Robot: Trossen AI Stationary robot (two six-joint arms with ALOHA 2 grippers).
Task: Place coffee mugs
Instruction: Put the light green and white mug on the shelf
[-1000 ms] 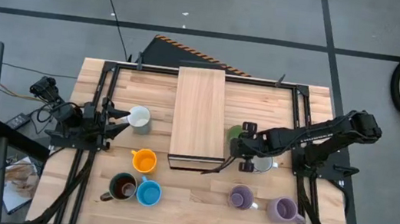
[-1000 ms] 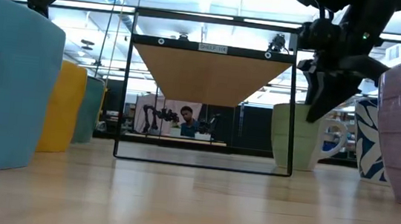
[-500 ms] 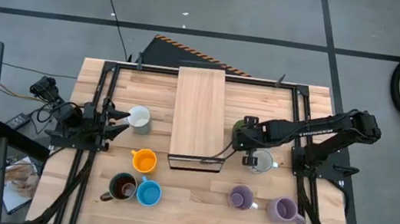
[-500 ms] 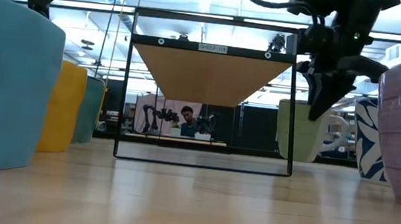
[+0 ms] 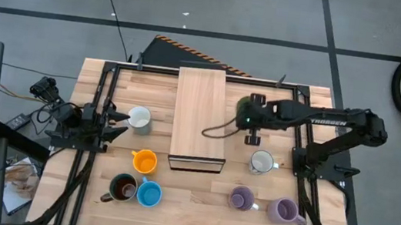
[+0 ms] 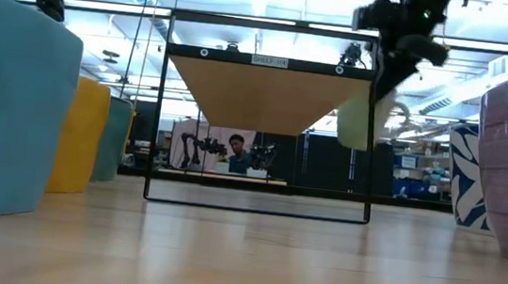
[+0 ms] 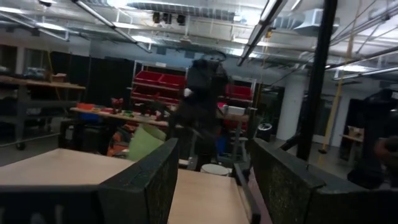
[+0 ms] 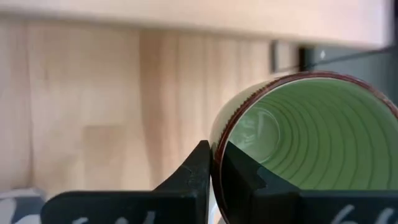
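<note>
A wooden table (image 5: pixel 279 224) fills the high view, and across its middle stands a black-framed shelf with a pale wood top (image 5: pixel 199 112). The right arm reaches in from the right side to just beside the shelf's right edge, and its right gripper (image 8: pixel 212 163) is clamped on the rim of the green mug (image 8: pixel 311 137) — one finger inside, one outside. The low view shows that mug (image 6: pixel 356 120) lifted clear of the table, hanging tilted near the height of the shelf top. The left gripper (image 5: pixel 118 119) rests at the table's left side with its fingers (image 7: pixel 146 183) spread apart, empty, next to a white mug (image 5: pixel 140 119). On the table in front of the shelf sit the other mugs: orange (image 5: pixel 145 160), dark brown-black (image 5: pixel 122 188) touching blue (image 5: pixel 149 193), a second white one (image 5: pixel 261 162), and two light purple ones (image 5: pixel 241 199) (image 5: pixel 282 210) near the right front.
</note>
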